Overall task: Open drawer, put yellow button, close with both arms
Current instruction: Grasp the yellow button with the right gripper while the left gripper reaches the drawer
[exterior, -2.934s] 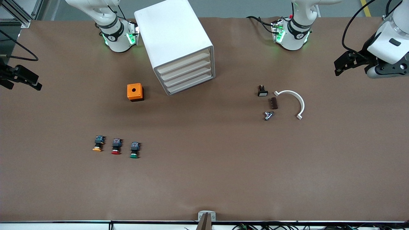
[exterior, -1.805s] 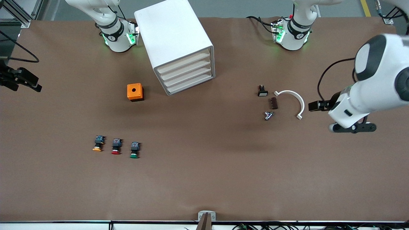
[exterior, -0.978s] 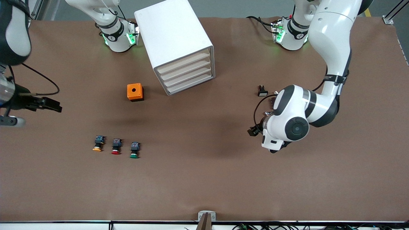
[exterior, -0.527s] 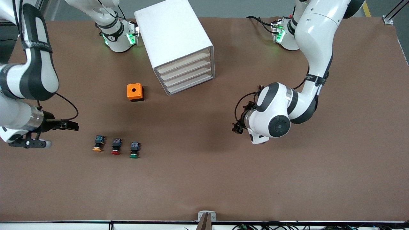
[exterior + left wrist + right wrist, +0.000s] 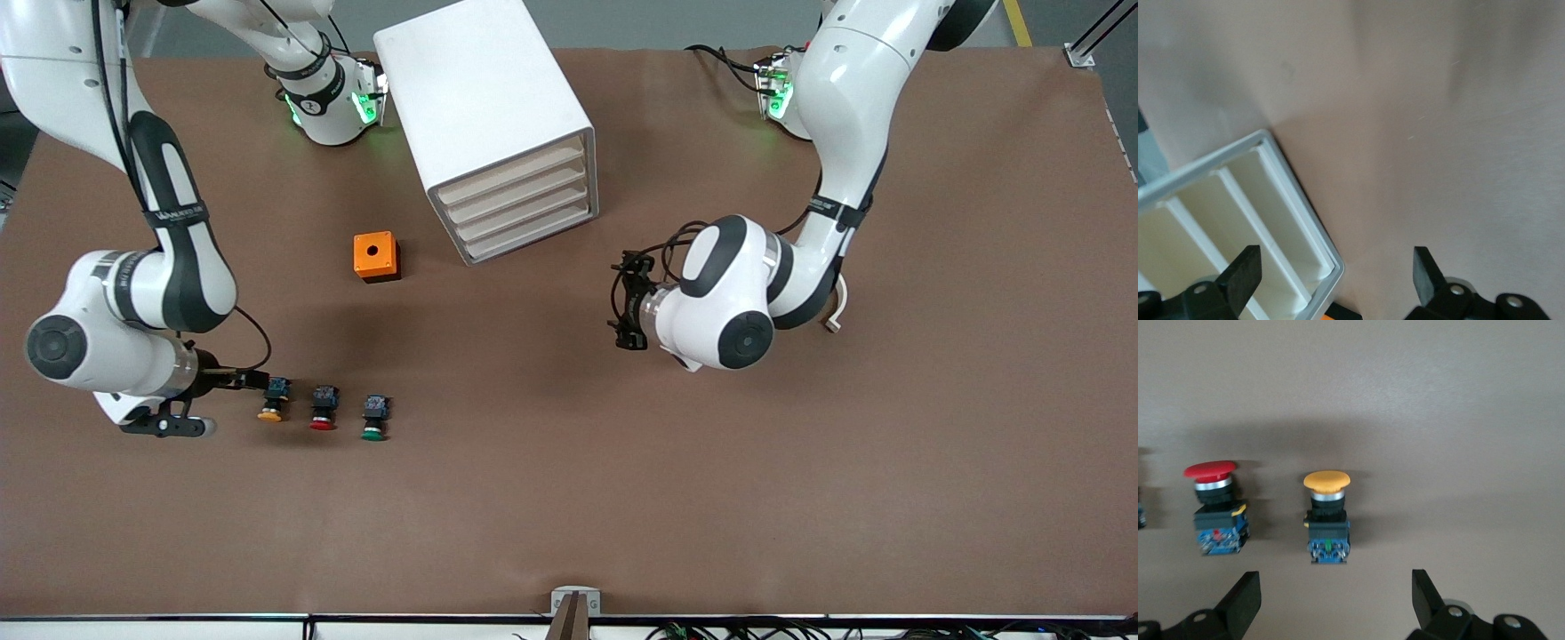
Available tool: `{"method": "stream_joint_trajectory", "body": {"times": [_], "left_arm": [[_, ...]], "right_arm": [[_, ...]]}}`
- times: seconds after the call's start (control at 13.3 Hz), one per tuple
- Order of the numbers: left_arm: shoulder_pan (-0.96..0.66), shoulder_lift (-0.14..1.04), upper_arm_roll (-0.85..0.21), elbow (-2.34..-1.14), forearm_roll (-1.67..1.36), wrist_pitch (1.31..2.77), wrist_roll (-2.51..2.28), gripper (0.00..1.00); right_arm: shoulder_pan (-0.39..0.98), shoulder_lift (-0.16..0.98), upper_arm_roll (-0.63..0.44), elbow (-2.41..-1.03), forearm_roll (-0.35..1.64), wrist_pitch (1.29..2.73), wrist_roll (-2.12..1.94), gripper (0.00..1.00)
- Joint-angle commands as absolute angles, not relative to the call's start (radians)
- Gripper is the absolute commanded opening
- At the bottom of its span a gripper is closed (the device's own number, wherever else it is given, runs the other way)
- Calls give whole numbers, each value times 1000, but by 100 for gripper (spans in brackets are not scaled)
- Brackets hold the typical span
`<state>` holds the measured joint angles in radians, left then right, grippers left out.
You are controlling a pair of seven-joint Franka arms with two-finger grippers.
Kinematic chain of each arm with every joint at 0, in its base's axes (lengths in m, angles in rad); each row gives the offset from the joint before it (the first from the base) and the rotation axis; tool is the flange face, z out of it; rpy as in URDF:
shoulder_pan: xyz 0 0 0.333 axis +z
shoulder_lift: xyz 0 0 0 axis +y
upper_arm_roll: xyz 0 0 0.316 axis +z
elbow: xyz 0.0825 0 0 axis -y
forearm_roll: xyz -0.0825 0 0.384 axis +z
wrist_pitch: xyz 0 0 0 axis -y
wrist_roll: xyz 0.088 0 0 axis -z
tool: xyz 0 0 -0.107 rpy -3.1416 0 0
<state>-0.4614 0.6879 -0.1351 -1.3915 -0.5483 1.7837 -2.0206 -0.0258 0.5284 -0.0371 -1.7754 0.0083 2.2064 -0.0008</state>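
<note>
- Front view: the yellow button [image 5: 271, 402] lies just beside the right gripper [image 5: 253, 380], cap toward the camera; the left gripper [image 5: 629, 300] hovers in front of the shut drawer [image 5: 514, 172].
- Left wrist view: spread fingers [image 5: 1241, 275] face the cabinet [image 5: 1238, 227].
- Right wrist view: the button's long axis is centred between parted fingers [image 5: 1245, 599].

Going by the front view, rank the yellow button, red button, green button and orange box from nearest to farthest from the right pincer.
Right pincer, open, right by the button row.
1. Yellow button, at its fingertips.
2. Red button, next along the row.
3. Green button, the row's last, toward the left arm's end.
4. Orange box, beside the cabinet.
</note>
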Motion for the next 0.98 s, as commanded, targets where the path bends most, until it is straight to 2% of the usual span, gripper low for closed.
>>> {"method": "stream_joint_trajectory", "body": {"times": [0.0, 0.38, 0.45, 0.6, 0.75, 0.9], "left_arm": [[-479, 701, -129, -1378, -633, 1782, -2168, 99], [-483, 732, -129, -1373, -863, 1779, -2459, 99], [-483, 732, -130, -1373, -894, 1773, -2489, 97], [-492, 741, -130, -1376, -1013, 1752, -2514, 90], [-497, 758, -130, -1376, -1070, 1683, -2552, 83], [-505, 775, -130, -1374, -1107, 1600, -2553, 75]], "right_arm": [[-52, 557, -3, -1824, 35, 2310, 9, 100], [-51, 612, -2, -1844, 55, 2405, 8, 99], [-51, 612, -2, -1844, 55, 2404, 8, 93], [-41, 611, -3, -1844, 55, 2381, 6, 59], [-41, 611, -3, -1839, 55, 2367, -2, 32], [-44, 611, -3, -1838, 54, 2367, -6, 17]]}}
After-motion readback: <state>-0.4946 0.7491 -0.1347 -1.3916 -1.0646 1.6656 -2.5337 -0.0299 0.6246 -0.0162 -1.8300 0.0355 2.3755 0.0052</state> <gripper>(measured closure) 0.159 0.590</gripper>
